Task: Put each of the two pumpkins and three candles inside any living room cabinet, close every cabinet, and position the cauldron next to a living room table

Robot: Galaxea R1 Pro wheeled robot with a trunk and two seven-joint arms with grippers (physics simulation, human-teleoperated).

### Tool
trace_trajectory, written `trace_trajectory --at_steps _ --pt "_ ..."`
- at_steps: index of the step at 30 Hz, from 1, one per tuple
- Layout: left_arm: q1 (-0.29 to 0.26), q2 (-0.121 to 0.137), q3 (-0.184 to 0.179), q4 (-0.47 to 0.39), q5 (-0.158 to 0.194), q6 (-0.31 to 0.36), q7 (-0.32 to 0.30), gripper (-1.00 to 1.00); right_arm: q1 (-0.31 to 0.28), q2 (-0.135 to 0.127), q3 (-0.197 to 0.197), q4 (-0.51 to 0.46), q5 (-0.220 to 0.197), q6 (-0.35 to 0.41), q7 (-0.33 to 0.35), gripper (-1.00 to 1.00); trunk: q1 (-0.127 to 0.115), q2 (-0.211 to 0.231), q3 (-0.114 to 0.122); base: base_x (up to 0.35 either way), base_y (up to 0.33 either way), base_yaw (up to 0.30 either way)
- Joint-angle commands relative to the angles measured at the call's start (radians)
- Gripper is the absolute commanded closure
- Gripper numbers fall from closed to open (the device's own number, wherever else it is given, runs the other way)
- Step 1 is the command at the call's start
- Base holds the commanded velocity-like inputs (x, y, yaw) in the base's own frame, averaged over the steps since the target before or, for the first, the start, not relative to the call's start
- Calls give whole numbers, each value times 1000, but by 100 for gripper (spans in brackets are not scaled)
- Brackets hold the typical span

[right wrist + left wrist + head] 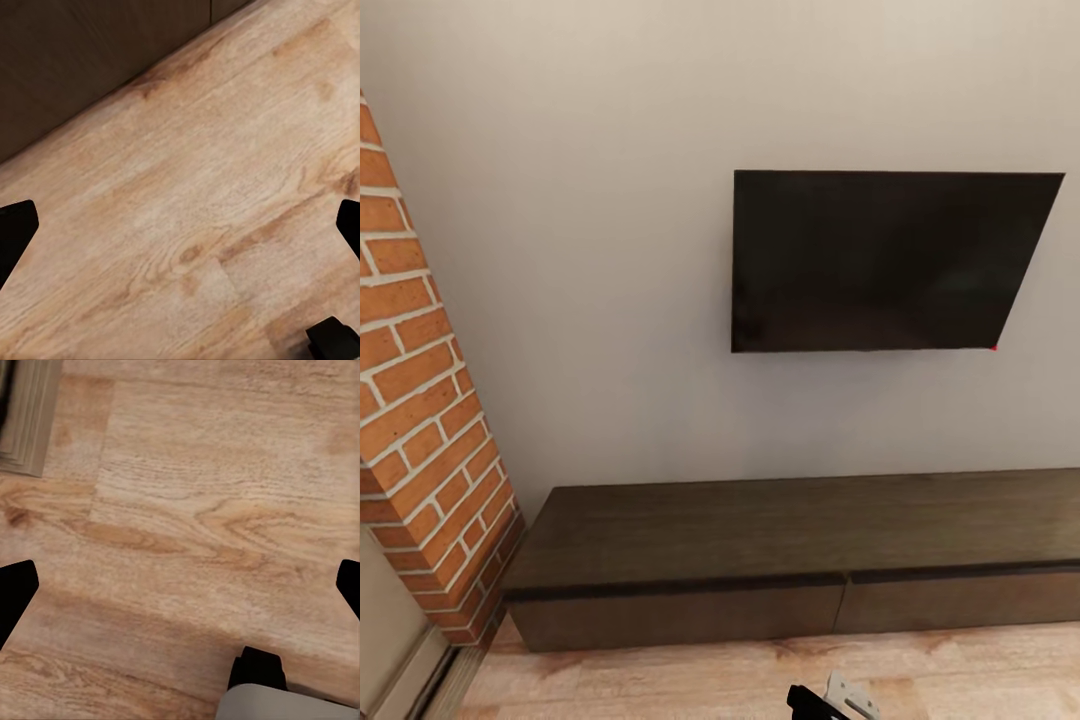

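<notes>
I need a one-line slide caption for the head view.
Long low dark brown wooden cabinet, drawers closed, beneath a black wall-mounted screen.

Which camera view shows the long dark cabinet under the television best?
The head view. There the cabinet appears almost whole: its flat top and two closed drawer fronts, standing against the wall under the television. The right wrist view shows just a dark corner of its front above the wooden floor. The left wrist view looks at floor.

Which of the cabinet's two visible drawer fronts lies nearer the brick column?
The left drawer front of the cabinet: its end sits beside the brick column, while the right drawer front runs off toward the picture's right edge.
</notes>
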Motion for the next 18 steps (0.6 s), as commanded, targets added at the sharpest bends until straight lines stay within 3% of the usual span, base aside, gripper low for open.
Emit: trace_trajectory --at_steps 1,18 --pt "0 0 -8 -1 5 0 5 -100 -1 0 8 0 -11 -5 -4 -100 4 -8 -4 0 0 0" --pt "-8 7 -4 -29 6 2 6 -100 -1 -2 8 0 -9 -6 -3 -100 69 -127 -58 0 0 0"
